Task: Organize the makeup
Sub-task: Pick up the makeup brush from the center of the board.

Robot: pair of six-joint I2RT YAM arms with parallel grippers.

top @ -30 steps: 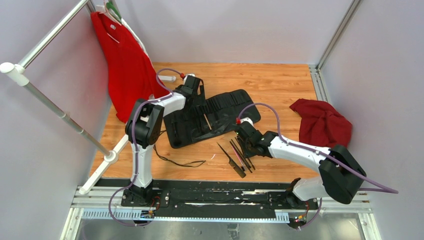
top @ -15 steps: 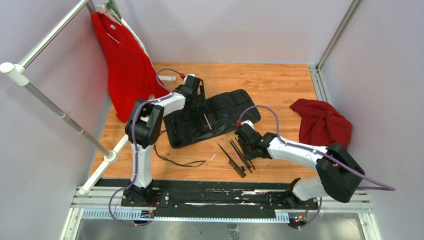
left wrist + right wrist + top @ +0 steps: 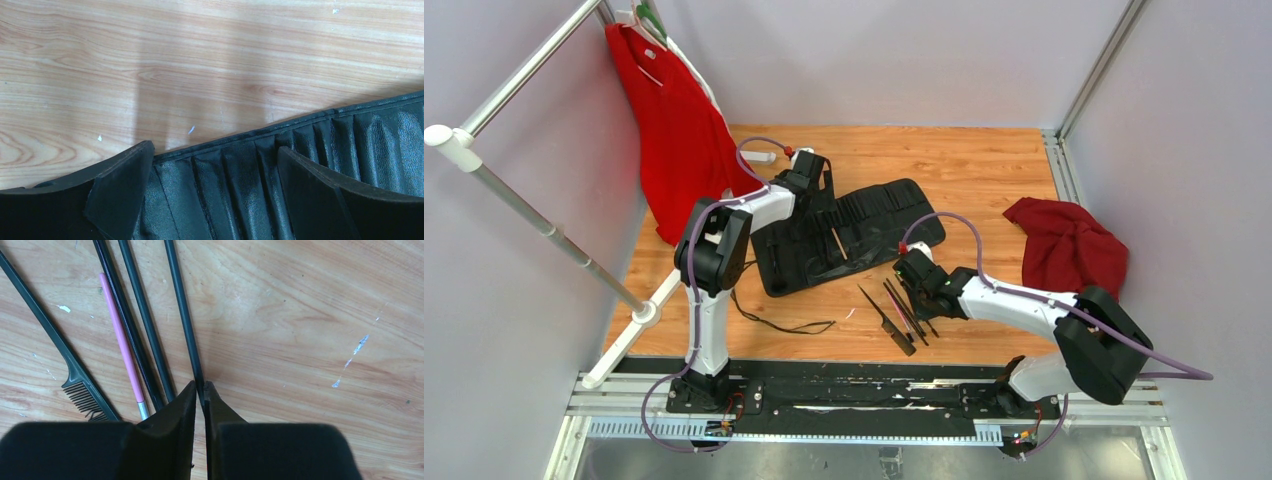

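Makeup brush, near end hidden, pinched in right end effector.

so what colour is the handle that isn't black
The handle is pink; right wrist view shows it best.

Top: high, behind bases. 2 wrist views: close, downward; left shows case, right brushes.

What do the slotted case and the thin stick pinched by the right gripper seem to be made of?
The case looks like black faux leather: fine grain, soft sheen, stitched pocket folds; real leather can't be ruled out. The stick in the right gripper looks like glossy black plastic or lacquered wood: smooth, with an even highlight along it.
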